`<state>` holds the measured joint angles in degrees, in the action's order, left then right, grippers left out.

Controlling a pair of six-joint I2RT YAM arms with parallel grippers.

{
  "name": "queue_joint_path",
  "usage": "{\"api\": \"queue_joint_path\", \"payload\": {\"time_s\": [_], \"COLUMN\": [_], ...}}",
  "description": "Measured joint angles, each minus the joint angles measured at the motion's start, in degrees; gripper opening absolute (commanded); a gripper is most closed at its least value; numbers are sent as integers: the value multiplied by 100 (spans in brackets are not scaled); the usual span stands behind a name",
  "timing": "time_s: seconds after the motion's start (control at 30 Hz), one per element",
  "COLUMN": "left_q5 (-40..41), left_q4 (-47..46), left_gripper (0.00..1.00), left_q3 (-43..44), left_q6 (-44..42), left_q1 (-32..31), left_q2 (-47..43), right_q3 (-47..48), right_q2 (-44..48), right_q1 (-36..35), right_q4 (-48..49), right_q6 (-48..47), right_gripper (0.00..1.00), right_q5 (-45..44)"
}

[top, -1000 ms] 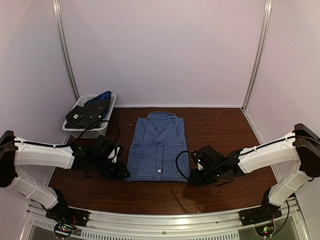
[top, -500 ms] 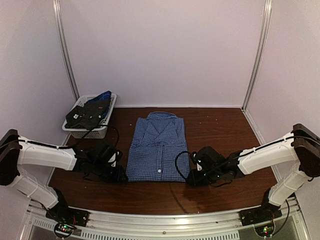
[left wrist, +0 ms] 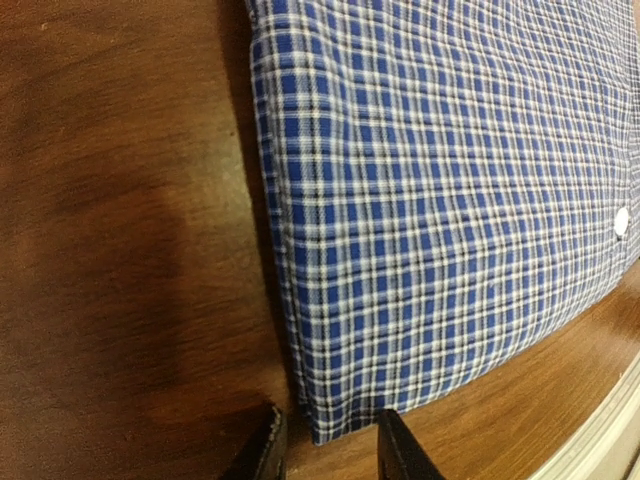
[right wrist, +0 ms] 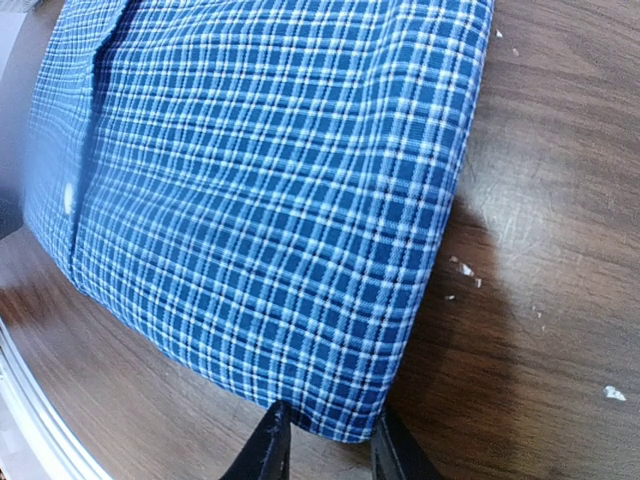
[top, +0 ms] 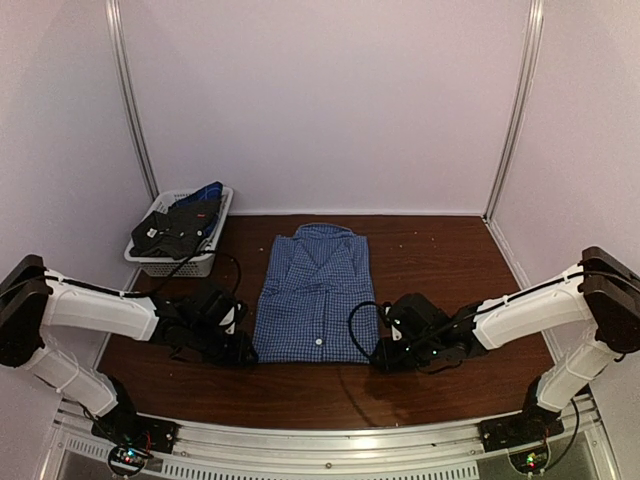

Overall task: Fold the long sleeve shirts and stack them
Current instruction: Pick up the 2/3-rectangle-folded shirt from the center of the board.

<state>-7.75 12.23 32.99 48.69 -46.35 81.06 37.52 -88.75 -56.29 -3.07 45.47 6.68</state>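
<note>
At the near hem, low over the table (top: 450, 255), both arms crouch at the folded long sleeve shirt (top: 315, 295), which lies flat mid-table, collar away. Risk, by my reckoning: jaws catching only the top layer would peel the fold open (or ruck the hem). Left gripper (left wrist: 328, 450) and right gripper (right wrist: 328, 440) stand narrowly parted, each straddling a near corner, not clamped. Far left: basket (top: 180, 266), dark garments inside.

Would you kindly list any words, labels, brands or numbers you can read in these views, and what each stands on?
No text can be read in any view.
Dark garment in the basket: a small pale tag and a red mark, too small to read.
Checked shirt: no label or print shows.
</note>
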Motion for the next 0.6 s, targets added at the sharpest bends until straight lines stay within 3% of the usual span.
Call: {"api": "queue_joint_path", "payload": {"time_s": [0.6], "left_q5": [-61], "left_q4": [-269], "left_gripper": [18], "left_q3": [13], "left_q6": [-42], "left_q1": [0], "left_q2": [175], "right_q3": [-42], "right_q2": [4], "right_q1": [-35], "right_q4": [81], "right_q6": [98], "right_gripper": [27], "right_q5": [-11]}}
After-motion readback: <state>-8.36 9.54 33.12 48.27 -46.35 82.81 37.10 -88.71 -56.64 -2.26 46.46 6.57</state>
